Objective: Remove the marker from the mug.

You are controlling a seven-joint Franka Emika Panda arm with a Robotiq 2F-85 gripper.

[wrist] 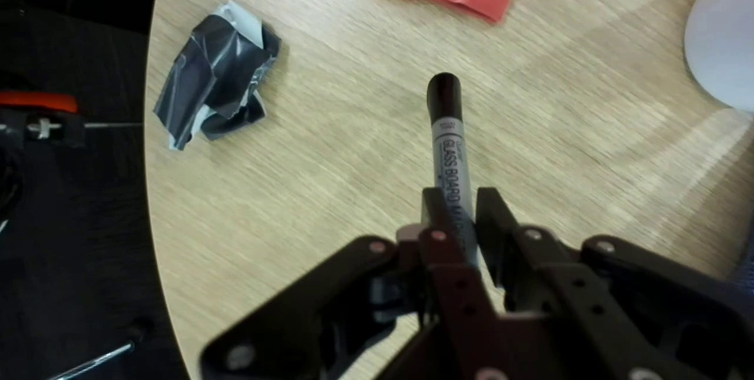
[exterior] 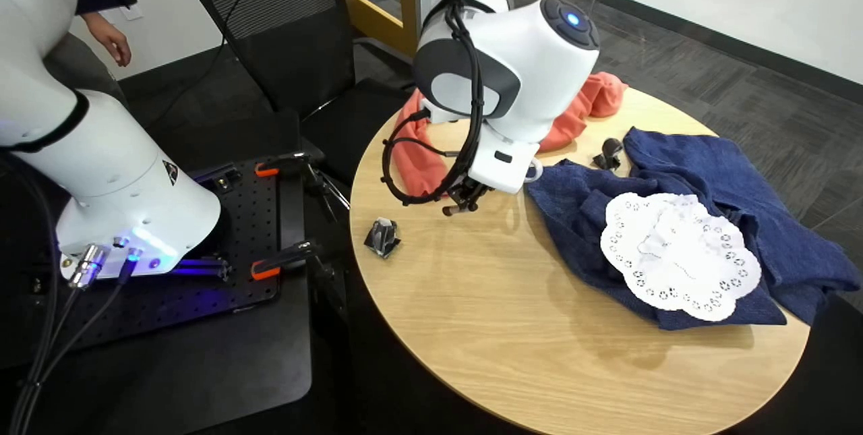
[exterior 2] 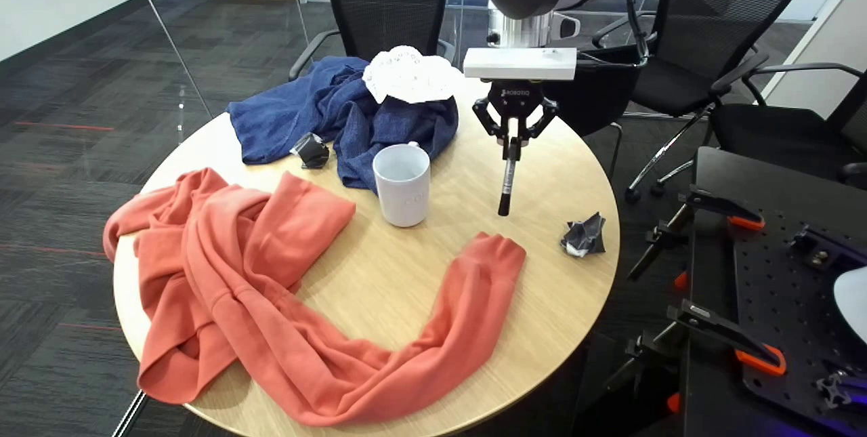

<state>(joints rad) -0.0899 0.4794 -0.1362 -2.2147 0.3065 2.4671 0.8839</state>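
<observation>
The marker (exterior 2: 507, 179), with a grey barrel and a black end, hangs tilted slightly from my gripper (exterior 2: 512, 151) in an exterior view. In the wrist view the marker (wrist: 450, 156) runs between the fingertips of the gripper (wrist: 458, 215), black end pointing away. The gripper is shut on it. The upper part of the marker is hidden by the fingers. The white mug (exterior 2: 402, 186) stands upright on the table, apart from the marker. Part of the mug (wrist: 724, 38) shows at the right edge of the wrist view. In an exterior view the arm hides most of the mug.
The round wooden table (exterior 2: 379, 288) bears an orange-red sweatshirt (exterior 2: 325, 369), dark blue denim (exterior 2: 298, 112) with a white lacy doily (exterior 2: 410, 76) on it, and two crumpled black pieces (exterior 2: 584, 236). A black clamp-edged stand (exterior 2: 779, 234) stands beside the table.
</observation>
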